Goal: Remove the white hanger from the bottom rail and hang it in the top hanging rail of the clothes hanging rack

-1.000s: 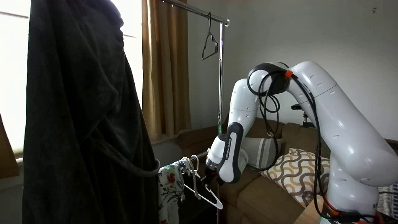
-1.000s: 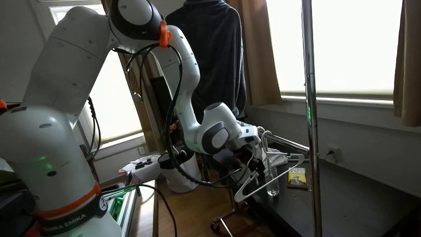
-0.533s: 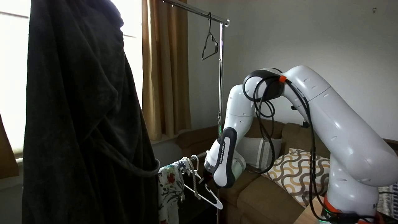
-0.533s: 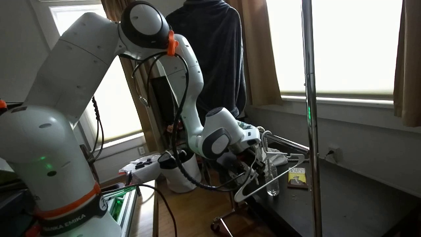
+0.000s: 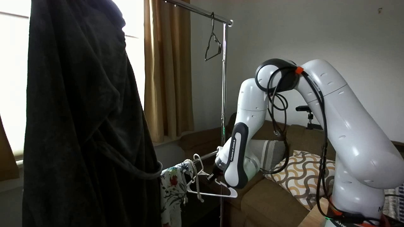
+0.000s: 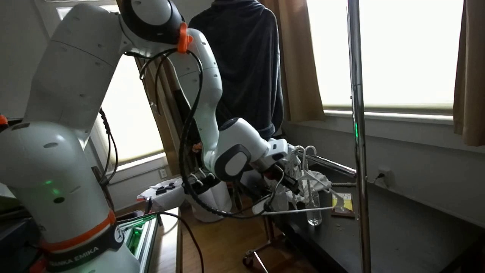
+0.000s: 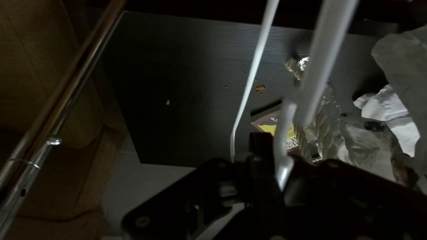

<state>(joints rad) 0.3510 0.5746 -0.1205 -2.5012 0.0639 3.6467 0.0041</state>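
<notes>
The white hanger (image 5: 212, 194) is at the bottom rail (image 5: 209, 155) of the rack, its lower bar close to level. Its hook (image 6: 310, 148) curves at rail height; whether it touches the rail, I cannot tell. My gripper (image 5: 210, 178) is shut on the hanger's upper arm, also seen with the gripper (image 6: 298, 187) in the other angle. In the wrist view the blurred white hanger (image 7: 323, 60) runs down to the dark gripper (image 7: 265, 143); the exact pinch is partly hidden. The top rail (image 5: 195, 10) shows high in an exterior view.
A black hanger (image 5: 213, 25) hangs from the top rail near the upright pole (image 6: 358, 113). Floral cloth (image 5: 172, 186) with rope hangs beside the white hanger. A dark robe (image 5: 85, 110) fills the rack's other side. Below are a bottle (image 6: 314, 217), a book (image 6: 343, 207) and a dark table (image 6: 401, 227).
The gripper has closed. The arm dipped towards the hanger, then drew up and back. The white hanger rose slightly and its lower bar swung from slanted to nearly level.
</notes>
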